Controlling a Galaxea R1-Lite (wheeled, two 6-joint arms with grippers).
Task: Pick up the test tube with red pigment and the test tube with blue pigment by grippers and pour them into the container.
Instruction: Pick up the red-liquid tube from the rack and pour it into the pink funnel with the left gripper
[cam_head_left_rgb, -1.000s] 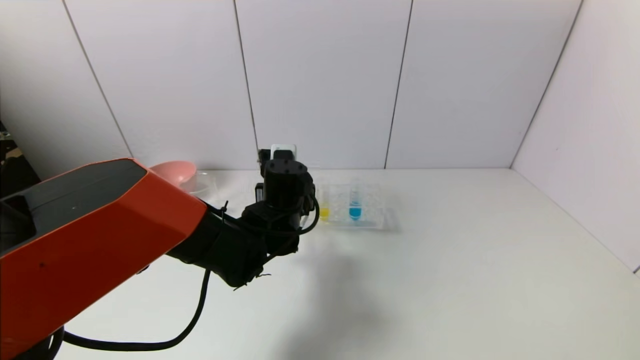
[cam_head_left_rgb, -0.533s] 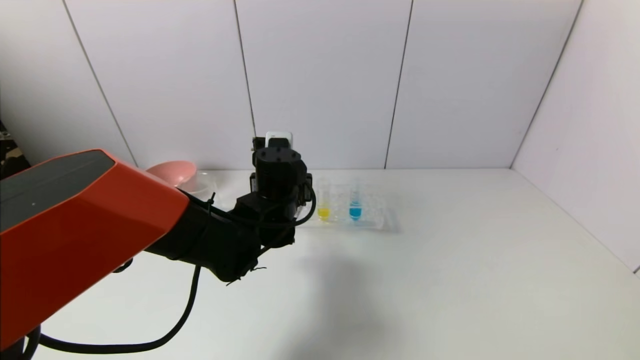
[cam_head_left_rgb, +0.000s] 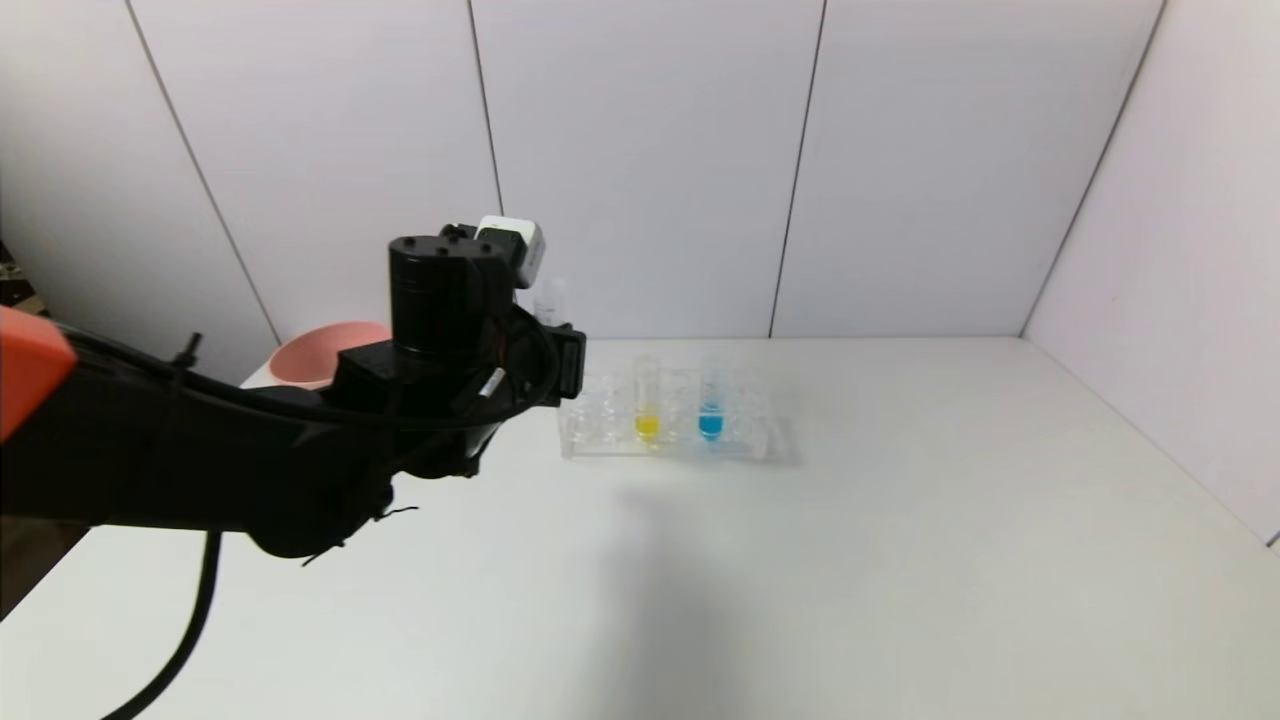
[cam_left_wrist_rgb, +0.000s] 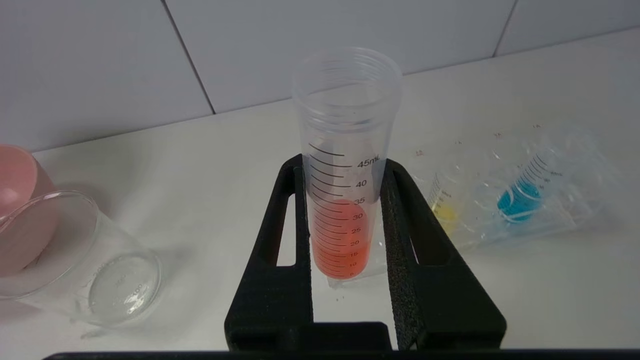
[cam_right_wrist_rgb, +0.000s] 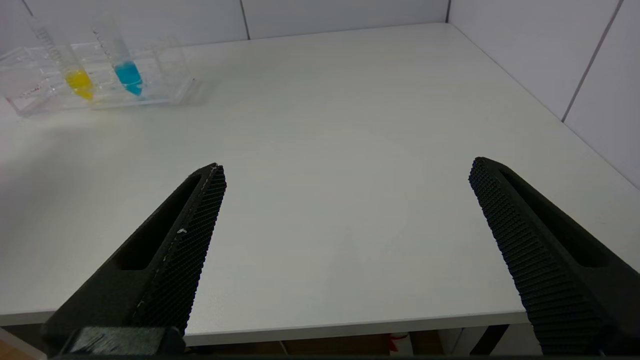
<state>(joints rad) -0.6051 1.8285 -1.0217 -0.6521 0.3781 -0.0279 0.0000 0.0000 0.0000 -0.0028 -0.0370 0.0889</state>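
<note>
You have three tubes: one red tube (cam_left_wrist_rgb: 345, 200), one yellow tube (cam_head_left_rgb: 647, 398) and one blue tube (cam_head_left_rgb: 711, 400). There is one clear rack (cam_head_left_rgb: 665, 432), with two of those tubes standing in it. You can count one beaker (cam_left_wrist_rgb: 85, 260) and one pink bowl (cam_head_left_rgb: 325, 352). Two grippers show: the left gripper (cam_left_wrist_rgb: 345, 235) and the right gripper (cam_right_wrist_rgb: 345, 235).

Bench (cam_head_left_rgb: 900, 560) lying open front & right, room for an arm to pass. Tube rack (cam_head_left_rgb: 665, 440) w/ two tubes blocking mid-back; beaker (cam_left_wrist_rgb: 80, 260) & pink bowl (cam_head_left_rgb: 325, 352) crowding back-left corner.
</note>
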